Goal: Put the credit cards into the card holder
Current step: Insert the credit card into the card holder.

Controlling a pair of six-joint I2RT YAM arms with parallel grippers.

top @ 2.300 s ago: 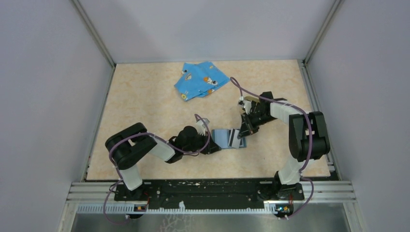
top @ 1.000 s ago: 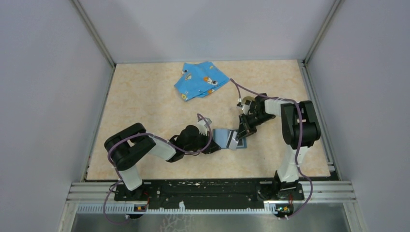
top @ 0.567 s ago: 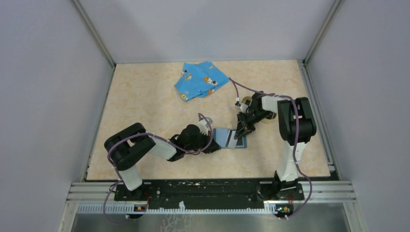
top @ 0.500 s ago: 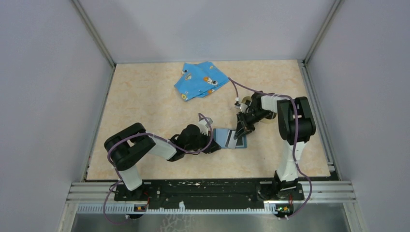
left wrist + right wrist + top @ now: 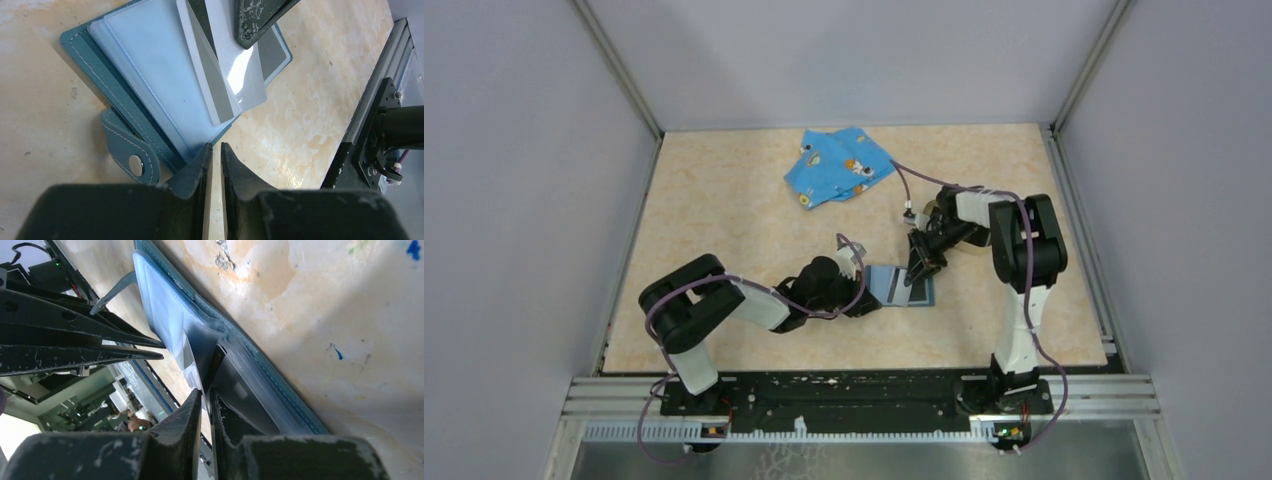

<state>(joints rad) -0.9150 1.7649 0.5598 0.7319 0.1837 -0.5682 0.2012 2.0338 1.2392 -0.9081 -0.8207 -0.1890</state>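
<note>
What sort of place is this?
Probably a lab test cell: plain grey walls box in a small beige table, and the left arm and right arm are mounted on a metal rail.

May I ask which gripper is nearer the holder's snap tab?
Left. The left gripper is shut at the card holder's edge beside its snap tab; the right gripper is releasing a credit card opposite.

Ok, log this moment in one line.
phase: card insertion | left tool: shut at card holder edge | right tool: releasing credit card, angled at holder sleeve
</note>
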